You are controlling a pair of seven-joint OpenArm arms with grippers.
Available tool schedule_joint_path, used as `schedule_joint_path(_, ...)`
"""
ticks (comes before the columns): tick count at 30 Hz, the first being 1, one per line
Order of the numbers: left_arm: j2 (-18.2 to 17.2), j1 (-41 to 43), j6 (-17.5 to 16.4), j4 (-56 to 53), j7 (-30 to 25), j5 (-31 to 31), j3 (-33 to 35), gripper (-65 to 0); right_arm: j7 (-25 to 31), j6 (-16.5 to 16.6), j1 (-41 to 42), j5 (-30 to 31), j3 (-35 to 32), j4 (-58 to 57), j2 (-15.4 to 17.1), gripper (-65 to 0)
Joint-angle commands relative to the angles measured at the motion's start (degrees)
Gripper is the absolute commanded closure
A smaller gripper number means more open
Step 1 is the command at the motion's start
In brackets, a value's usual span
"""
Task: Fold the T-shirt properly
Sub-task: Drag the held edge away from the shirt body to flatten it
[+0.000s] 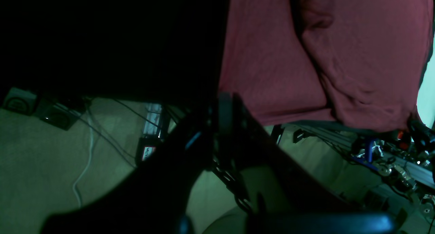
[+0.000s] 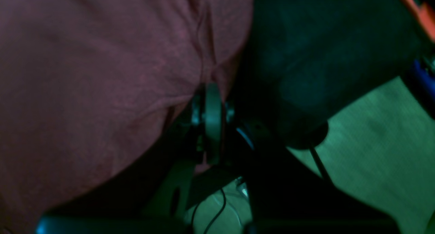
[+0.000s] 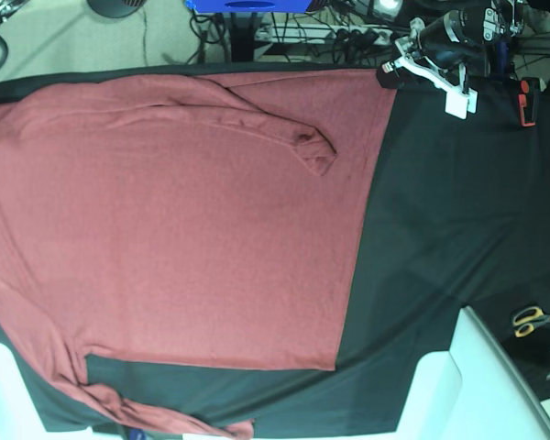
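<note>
Left end effector (image 1: 224,108) clenched on the shirt (image 3: 183,220) hem; I'd pull smoothly, keeping fabric flat on the table (image 3: 422,229).

A black cloth (image 3: 440,211) covers the table. Yellow-handled scissors (image 3: 534,319) lie at its right edge. A blue object (image 3: 247,5), perhaps a bin, sits beyond the far edge.

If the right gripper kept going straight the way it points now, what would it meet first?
Most likely the T-shirt: the right gripper, jaws shut, sits at the fabric's edge with red cloth right at its tip. Depth is unclear in this dark view, so it may already be touching.
</note>
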Motion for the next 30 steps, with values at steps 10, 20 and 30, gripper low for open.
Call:
schedule_joint_path(10,-0.4,-2.2,-0.2,0.4,0.0,-0.8,-0.3,0.0,-1.6,-9.4,4.3,0.8,-1.8,0.9,2.1,-0.6)
schedule_joint_path(20,0.0,-7.7,-0.2,-3.4,4.7,-1.0,-0.4,0.0,-4.2,-16.9,8.1,0.9,-8.7,0.9,3.1,-0.6)
schedule_joint_path(30,0.1,-13.3,-0.2,-5.3,8.9,-1.3,-0.5,0.0,-3.7,-17.8,12.4,0.8,-12.4,-8.1,5.5,-0.6)
